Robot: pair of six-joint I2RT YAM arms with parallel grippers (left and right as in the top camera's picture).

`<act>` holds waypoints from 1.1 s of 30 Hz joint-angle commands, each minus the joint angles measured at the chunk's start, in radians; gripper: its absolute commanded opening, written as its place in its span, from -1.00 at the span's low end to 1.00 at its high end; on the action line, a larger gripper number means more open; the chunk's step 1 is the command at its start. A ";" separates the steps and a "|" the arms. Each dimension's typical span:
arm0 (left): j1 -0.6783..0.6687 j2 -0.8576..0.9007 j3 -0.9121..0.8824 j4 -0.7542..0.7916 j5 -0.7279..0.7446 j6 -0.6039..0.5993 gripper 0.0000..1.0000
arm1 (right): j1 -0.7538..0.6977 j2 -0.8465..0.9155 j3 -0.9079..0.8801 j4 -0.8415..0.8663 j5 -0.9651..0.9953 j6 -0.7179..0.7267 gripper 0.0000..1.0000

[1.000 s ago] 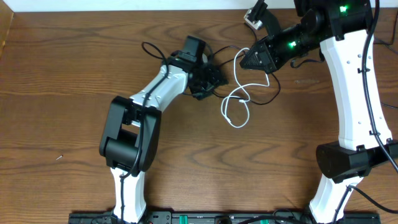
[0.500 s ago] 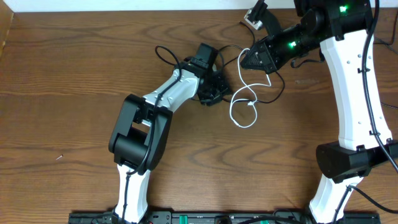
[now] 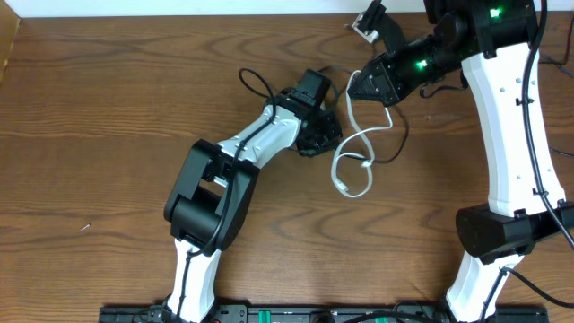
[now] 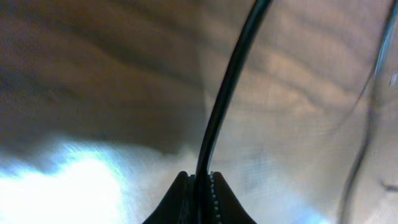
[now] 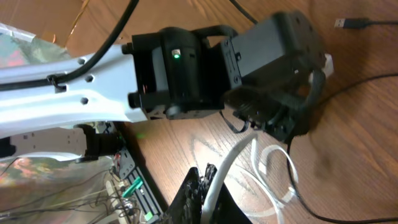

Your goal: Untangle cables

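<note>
Toward the far edge of the wooden table (image 3: 90, 135), right of its middle, the cables (image 3: 337, 170) are gathered between the two arms. The left arm (image 3: 242, 148) is stretched diagonally to them from the near edge, and the right arm (image 3: 502, 117) is reached in along the right edge.

The left gripper (image 3: 321, 135) is clamped on a black cable (image 4: 221, 106), which is pinched between the fingertips and rises straight out of them in the wrist view. The right gripper (image 3: 360, 88) is likewise closed, on the white cable (image 5: 233, 158). That cable is lifted off the wood at this end and falls in loose loops to a small plug (image 3: 343, 187) hanging clear of the table. Thin black cord is seen curving just beside the white loops on their right. It is the cord held by the left gripper, since it can be traced running out from under that gripper.

The cables are judged light, limp and fairly slick, so little force is needed, but a pinch may slide along the sheath. Loops can be expected to drag and tighten if pulled fast. Hold is best taken beside a crossing or just behind a plug, where the moulded end would stop the fingers slipping.
</note>
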 commanded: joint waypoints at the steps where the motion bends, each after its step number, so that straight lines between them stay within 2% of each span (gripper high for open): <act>1: 0.060 0.008 0.004 0.015 -0.135 0.006 -0.85 | 0.002 -0.023 0.019 -0.003 -0.003 -0.008 -0.98; 8: 0.240 0.007 0.008 0.004 -0.240 0.006 -0.85 | -0.009 -0.068 0.019 -0.003 -0.013 -0.008 -0.98; 13: 0.348 0.007 0.008 -0.045 -0.250 0.006 -0.85 | -0.038 -0.187 0.019 -0.002 -0.023 -0.043 -0.98; 19: 0.367 0.007 0.007 -0.065 -0.273 0.033 -0.85 | -0.168 -0.327 0.019 0.040 -0.009 -0.021 -0.98; 22: 0.361 0.008 0.007 -0.074 -0.284 0.033 -0.85 | -0.308 -0.379 0.019 0.078 -0.007 0.030 -0.98; 26: 0.359 0.008 0.007 -0.084 -0.284 0.045 -0.85 | -0.436 -0.381 0.019 0.082 -0.001 0.034 -0.98; 33: 0.359 0.008 0.007 -0.114 -0.284 0.099 -0.85 | -0.577 -0.333 0.018 0.163 0.071 0.136 -0.98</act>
